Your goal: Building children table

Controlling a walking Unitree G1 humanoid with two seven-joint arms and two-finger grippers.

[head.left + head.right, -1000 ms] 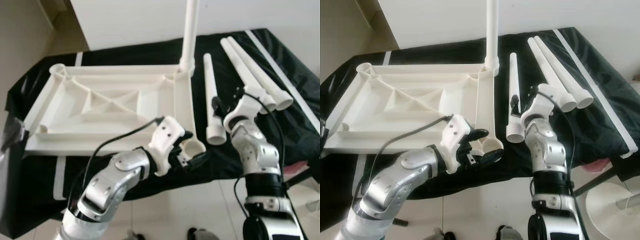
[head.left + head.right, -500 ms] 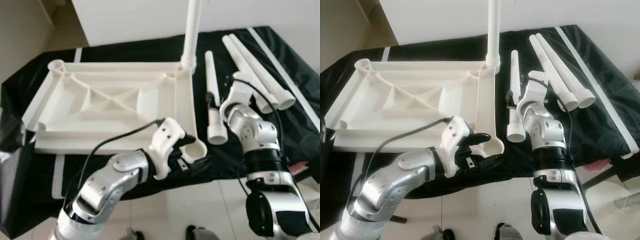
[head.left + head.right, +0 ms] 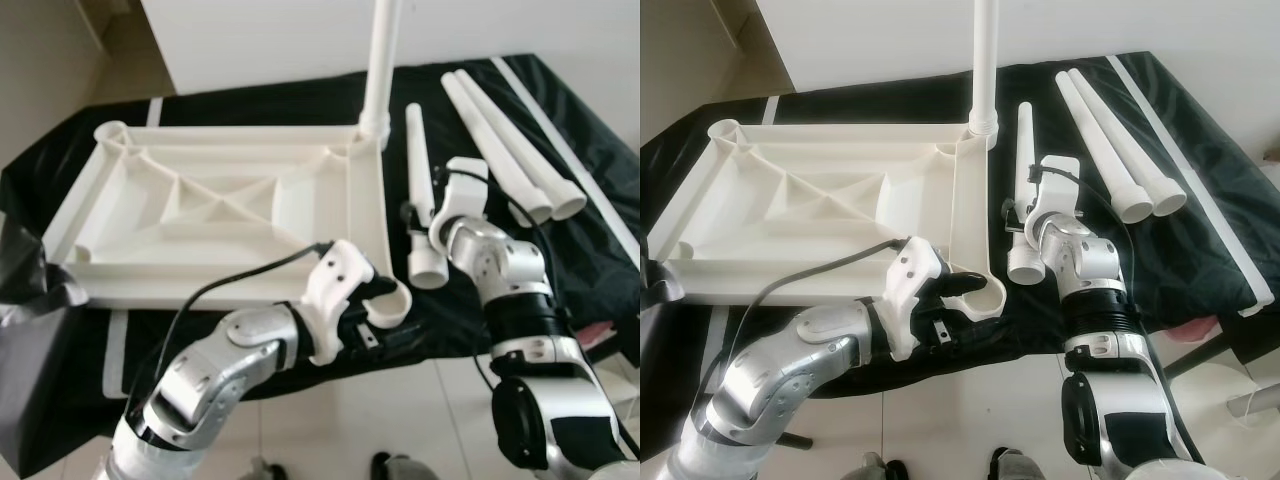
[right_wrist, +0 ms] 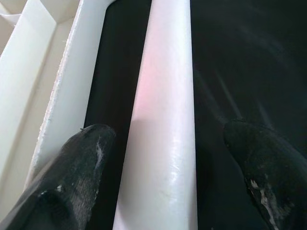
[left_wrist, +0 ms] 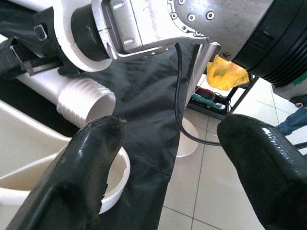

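Note:
The white plastic tabletop (image 3: 371,226) lies upside down on a black cloth. One white leg (image 3: 381,60) stands upright in its far right corner. A loose white leg (image 3: 417,150) lies beside the tabletop's right edge. My right gripper (image 3: 424,214) is lowered around this leg. In the right wrist view the leg (image 4: 165,96) runs between the open fingers (image 4: 72,167). My left gripper (image 3: 956,308) is open at the tabletop's near right corner socket (image 3: 389,300), one finger (image 5: 81,167) lying against the socket ring (image 5: 115,184).
Two more white legs (image 3: 510,140) lie side by side to the right of the loose one. A long white strip (image 3: 570,130) runs along the cloth's right side. The table's front edge drops to a tiled floor (image 3: 970,420).
My right gripper has come down a little around the single loose leg. My left gripper stays at the corner socket.

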